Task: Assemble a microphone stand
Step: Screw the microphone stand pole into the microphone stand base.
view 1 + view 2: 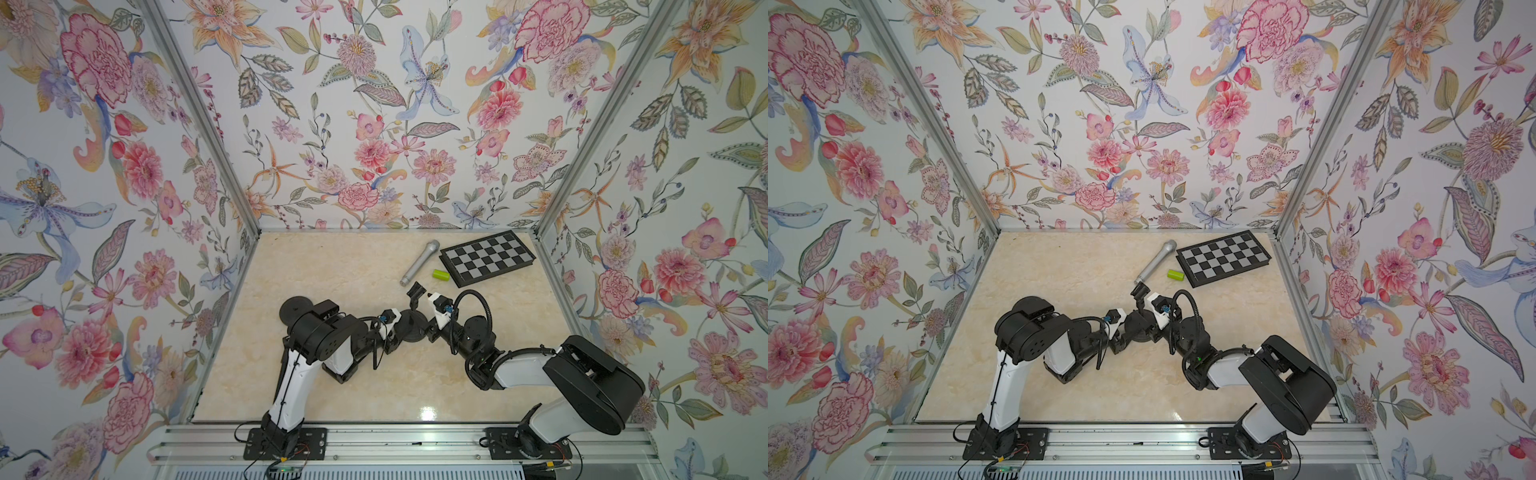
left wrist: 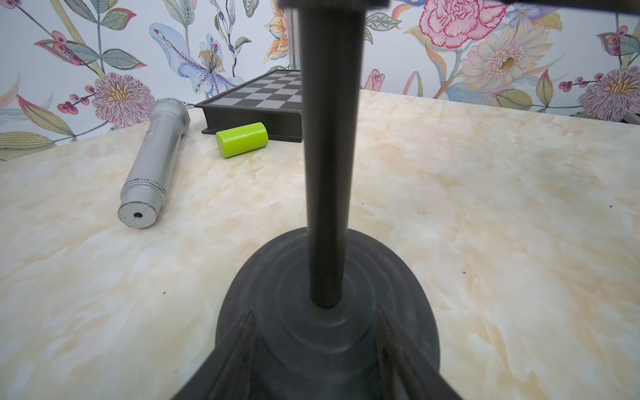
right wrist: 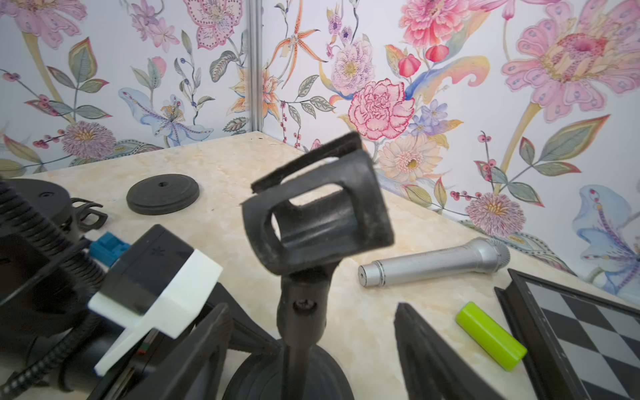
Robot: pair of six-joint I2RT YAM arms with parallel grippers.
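Upright black metal microphone stand (image 2: 327, 173), round base pinched by left gripper (image 2: 315, 313). Right gripper (image 3: 311, 308) spread wide around its pole.

A black pole (image 2: 327, 173) stood upright in its round base (image 2: 398, 277) on the worktop (image 2: 485, 207); a silver microphone (image 2: 152, 162) and green cylinder (image 2: 242, 139) lay beyond, beside a chessboard (image 2: 263, 93).

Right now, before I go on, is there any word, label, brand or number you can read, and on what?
None readable.
The microphone, chessboard, green cylinder and stand show no lettering.
A tiny pale mark on the left wrist camera housing is too small to read.
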